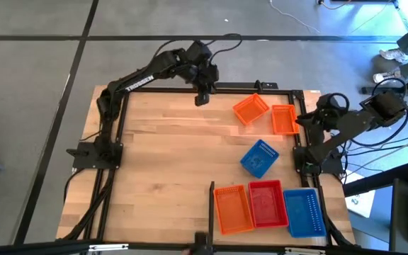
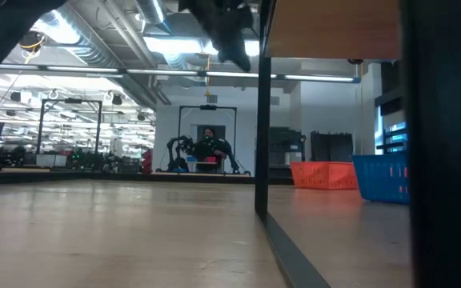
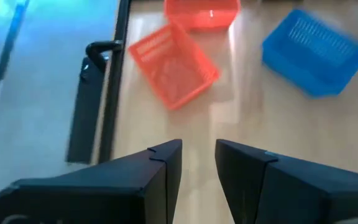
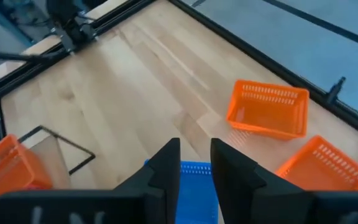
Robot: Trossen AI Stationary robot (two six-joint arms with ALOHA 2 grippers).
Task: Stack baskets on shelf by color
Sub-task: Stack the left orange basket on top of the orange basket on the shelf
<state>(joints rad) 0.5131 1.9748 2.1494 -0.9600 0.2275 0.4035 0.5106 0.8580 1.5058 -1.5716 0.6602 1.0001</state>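
I had two hands over the shelf (image 1: 161,142), and the question was which one lay closer to a loose basket. My left hand (image 1: 202,96) hung above the far edge, a little left of the middle, its fingers (image 3: 164,163) a narrow gap apart and holding nothing. Just to its right, near the far rail, sat a tilted orange basket (image 1: 251,110), turned so its long side ran on a diagonal to my fingers. A second orange basket (image 1: 284,119) lay beside that one, further right, its long axis running near to far. The loose blue basket (image 1: 260,157) sat nearer the middle right, also skewed.

My right hand (image 4: 195,163) hovered at the right side of the shelf, fingers slightly apart and empty, with the blue basket straight ahead of it and close.

Along the near edge, right of the short black divider (image 1: 212,205), stood an orange basket (image 1: 233,209), a red one (image 1: 266,204) and a blue one (image 1: 304,212) side by side.

I judged the tilted orange basket was the right hand's to go to, after turning my wrist to match its diagonal
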